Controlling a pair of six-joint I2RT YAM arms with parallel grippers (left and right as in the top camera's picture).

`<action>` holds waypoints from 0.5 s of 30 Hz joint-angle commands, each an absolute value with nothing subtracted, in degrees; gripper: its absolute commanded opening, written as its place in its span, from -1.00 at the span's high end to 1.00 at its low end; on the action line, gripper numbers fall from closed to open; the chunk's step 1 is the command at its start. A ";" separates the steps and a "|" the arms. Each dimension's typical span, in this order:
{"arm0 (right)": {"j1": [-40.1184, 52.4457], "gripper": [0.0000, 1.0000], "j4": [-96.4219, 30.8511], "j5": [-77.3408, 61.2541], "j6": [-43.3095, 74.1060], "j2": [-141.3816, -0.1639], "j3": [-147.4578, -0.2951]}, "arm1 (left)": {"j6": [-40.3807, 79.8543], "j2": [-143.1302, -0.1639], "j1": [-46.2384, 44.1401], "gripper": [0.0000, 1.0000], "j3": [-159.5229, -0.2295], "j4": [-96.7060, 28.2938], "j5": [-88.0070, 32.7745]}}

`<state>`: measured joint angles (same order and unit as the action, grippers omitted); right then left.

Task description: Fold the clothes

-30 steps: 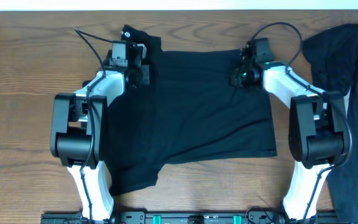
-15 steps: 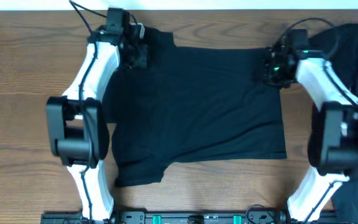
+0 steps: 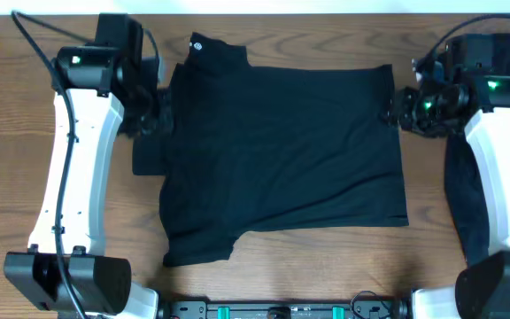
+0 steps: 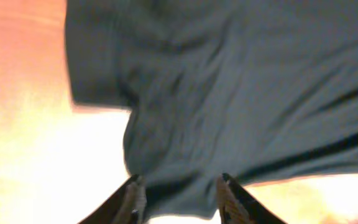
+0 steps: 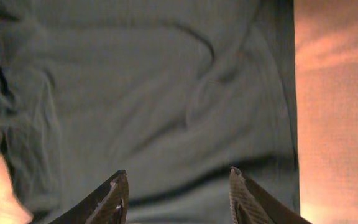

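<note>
Your left gripper (image 3: pixel 151 120) hangs at the left edge of the black T-shirt (image 3: pixel 282 151), just to the far side of the sleeve (image 3: pixel 147 158) that pokes out toward the worktop's left edge. In the wrist view its fingers stand apart with cloth lying beyond them and nothing pinched between, so read it as open. The shirt lies flat across the middle of the wooden worktop (image 3: pixel 7 177), its small white logo (image 3: pixel 196 42) up by the far edge, likely spread this way to give you clean fold lines. Your right gripper (image 3: pixel 395 108) sits at the shirt's right edge, jaws also wide and empty over the cloth. A second dark garment (image 3: pixel 461 199) lies along the worktop's right edge, under that arm, probably waiting its turn. Folding proper looks not yet begun
</note>
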<state>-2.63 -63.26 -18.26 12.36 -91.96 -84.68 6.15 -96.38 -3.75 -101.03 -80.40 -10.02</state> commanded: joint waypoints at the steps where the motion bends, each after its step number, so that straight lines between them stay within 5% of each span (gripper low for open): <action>1: -2.83 -0.01 -66.92 -18.65 11.35 -90.37 -85.41 | 12.82 -97.49 -3.55 0.30 -95.70 -82.59 -5.30; 15: -2.70 -0.01 -76.40 -18.63 5.02 -90.35 -85.38 | 25.67 -91.13 -3.55 0.39 -60.45 -69.06 -5.19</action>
